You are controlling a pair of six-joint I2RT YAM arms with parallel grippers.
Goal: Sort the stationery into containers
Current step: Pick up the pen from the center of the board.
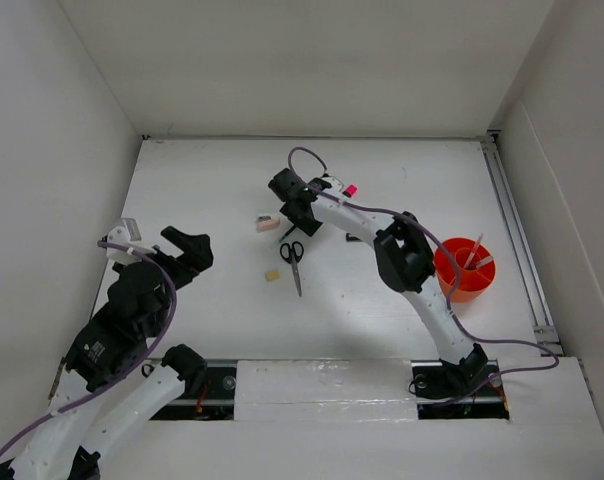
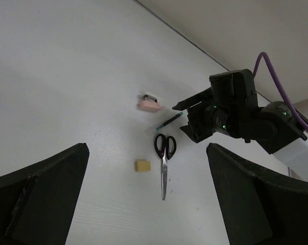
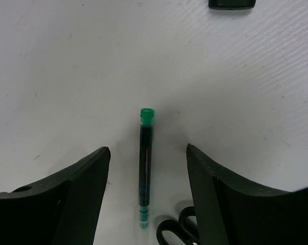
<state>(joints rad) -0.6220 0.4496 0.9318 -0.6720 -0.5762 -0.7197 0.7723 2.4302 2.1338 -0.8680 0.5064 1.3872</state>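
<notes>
A thin green pen (image 3: 146,173) lies flat on the white table between the fingers of my right gripper (image 3: 148,168). The jaws are open, with a gap on each side of the pen. The black-handled scissors (image 1: 294,262) lie just near of it, with a small yellow eraser (image 1: 272,274) to their left. A small pink stapler (image 1: 268,223) sits left of the right gripper (image 1: 294,222). A pink-capped marker (image 1: 349,189) shows behind the right arm. The orange tub (image 1: 452,285) stands at the right with pens in it. My left gripper (image 1: 197,255) hovers open at the left, facing the scissors (image 2: 164,158).
White walls close in the table on the left, back and right. A metal rail (image 1: 517,235) runs along the right edge. The right arm's elbow (image 1: 402,255) stands between the scissors and the tub. A dark object (image 3: 231,4) lies beyond the pen.
</notes>
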